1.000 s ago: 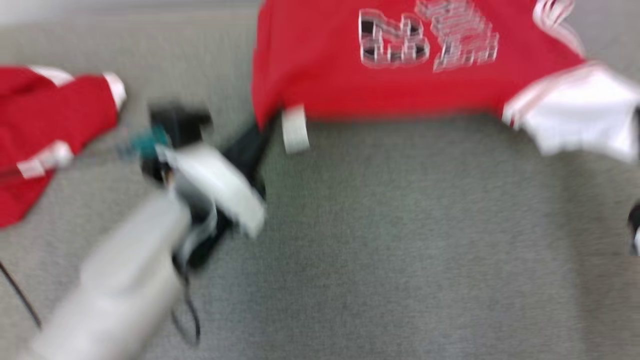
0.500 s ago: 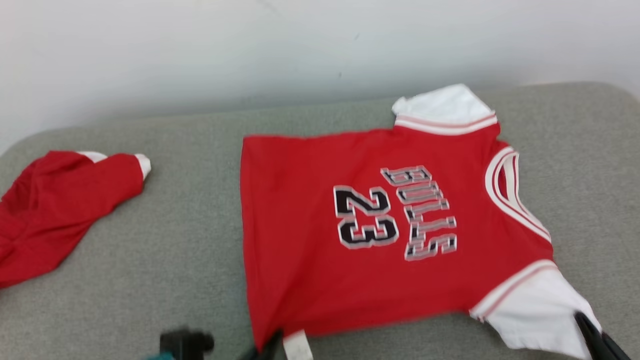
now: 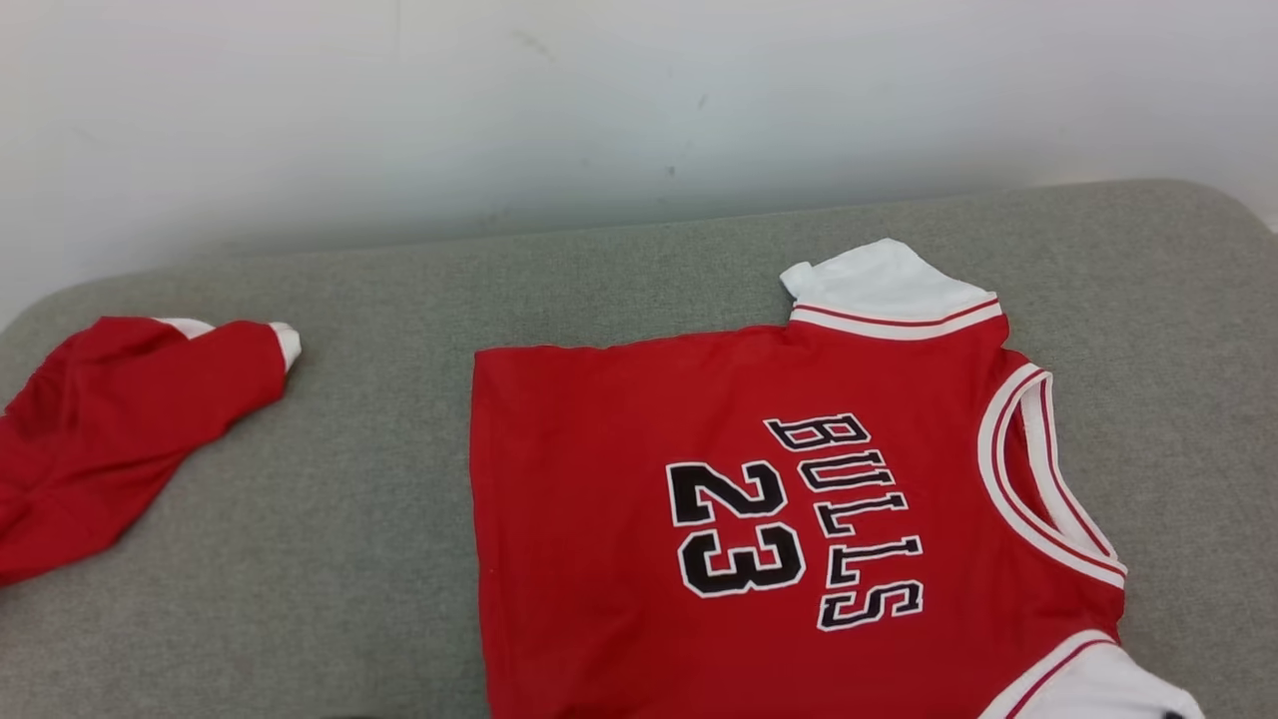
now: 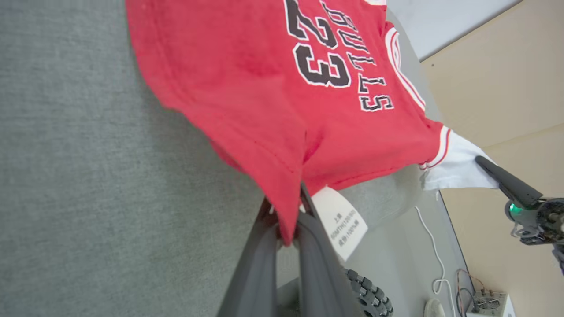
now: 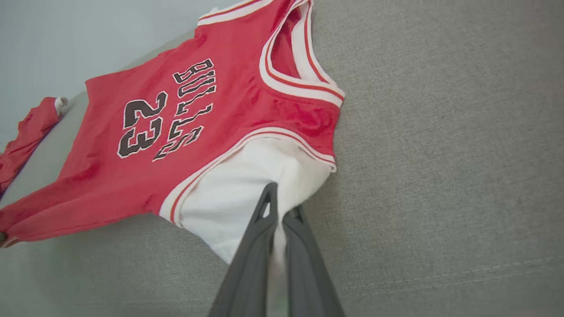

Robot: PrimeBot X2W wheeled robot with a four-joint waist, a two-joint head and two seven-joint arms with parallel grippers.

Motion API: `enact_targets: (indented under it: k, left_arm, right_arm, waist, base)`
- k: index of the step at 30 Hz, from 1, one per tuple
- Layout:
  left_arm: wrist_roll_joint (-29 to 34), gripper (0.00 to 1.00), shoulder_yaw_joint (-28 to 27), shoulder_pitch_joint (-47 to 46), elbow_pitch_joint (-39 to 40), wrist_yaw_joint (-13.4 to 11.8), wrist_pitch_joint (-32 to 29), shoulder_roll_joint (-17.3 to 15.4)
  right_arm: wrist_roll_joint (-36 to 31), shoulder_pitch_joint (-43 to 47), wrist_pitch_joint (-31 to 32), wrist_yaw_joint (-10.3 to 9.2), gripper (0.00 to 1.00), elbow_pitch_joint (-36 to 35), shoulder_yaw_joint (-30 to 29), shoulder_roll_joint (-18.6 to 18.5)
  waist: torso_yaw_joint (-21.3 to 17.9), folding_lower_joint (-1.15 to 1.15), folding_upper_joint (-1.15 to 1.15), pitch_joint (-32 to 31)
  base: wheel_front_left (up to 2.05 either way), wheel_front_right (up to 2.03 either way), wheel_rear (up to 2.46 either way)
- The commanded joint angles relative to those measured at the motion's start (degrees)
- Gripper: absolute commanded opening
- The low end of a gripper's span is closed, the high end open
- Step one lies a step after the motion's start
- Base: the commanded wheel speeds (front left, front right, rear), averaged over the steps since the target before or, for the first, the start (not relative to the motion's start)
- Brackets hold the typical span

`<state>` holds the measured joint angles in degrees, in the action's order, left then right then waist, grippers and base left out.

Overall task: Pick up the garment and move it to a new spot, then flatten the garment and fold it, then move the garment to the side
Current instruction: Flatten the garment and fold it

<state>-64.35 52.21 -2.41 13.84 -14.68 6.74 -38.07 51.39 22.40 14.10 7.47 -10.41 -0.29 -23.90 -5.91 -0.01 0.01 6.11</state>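
The garment (image 3: pixel 619 559) is a red jersey with white sleeves and "BULLS 23" in black, spread face up on a grey cushion (image 3: pixel 349 559). In the left wrist view my left gripper (image 4: pixel 287 215) is shut on the red hem corner of the garment (image 4: pixel 238 75), beside its white care label (image 4: pixel 339 222); that corner is lifted off the cushion. In the right wrist view my right gripper (image 5: pixel 282 206) is shut on the white sleeve of the garment (image 5: pixel 132 171). The right gripper's dark finger (image 4: pixel 500 178) also shows at that sleeve in the left wrist view.
A second red piece of clothing (image 3: pixel 120 419) lies crumpled at the cushion's left end. A white wall (image 3: pixel 599 100) stands behind the cushion. Past the cushion's near edge, a knobbly wheel (image 4: pixel 368 295), a white cable (image 4: pixel 434 255) and a small box (image 4: pixel 487 304).
The head camera has tilted upward: the wall has come into the picture, the jersey sits lower, and my left arm and both grippers have dropped out at the bottom edge.
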Motion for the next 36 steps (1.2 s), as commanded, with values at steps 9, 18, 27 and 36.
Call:
enact_targets:
  k: [9,18,27,36]
  left_arm:
    - [-8.5,0.0,-4.8,-13.4,5.0,-1.0,-14.9,-1.6]
    - [-14.6,0.0,-8.2,-23.5,1.7,-5.0,-23.5,1.8]
    - [-11.3,1.0,-7.4,-29.4,-8.0,-5.7,-21.9,6.5]
    - [-3.9,1.0,-7.2,-23.9,-5.9,-6.7,-12.5,3.1]
  right_arm:
    - [0.5,-16.4,11.4,0.03,0.0,-1.7,-0.1,-5.3]
    - [-3.4,-32.0,16.7,0.03,0.0,3.2,3.7,-6.6]
    - [-8.5,-41.5,10.2,0.02,1.0,12.1,8.5,-5.3]
    - [-10.7,-36.4,0.6,0.02,1.0,12.4,8.0,-7.7]
  waist:
    - [2.0,0.01,-0.01,6.1]
    - [3.5,0.01,-0.01,10.0]
    - [4.4,0.01,-0.01,11.7]
    - [3.7,0.01,-0.01,8.9]
  base:
    - [0.0,0.0,0.0]
    - [0.0,0.0,0.0]
    - [0.0,0.0,0.0]
    - [0.0,0.0,0.0]
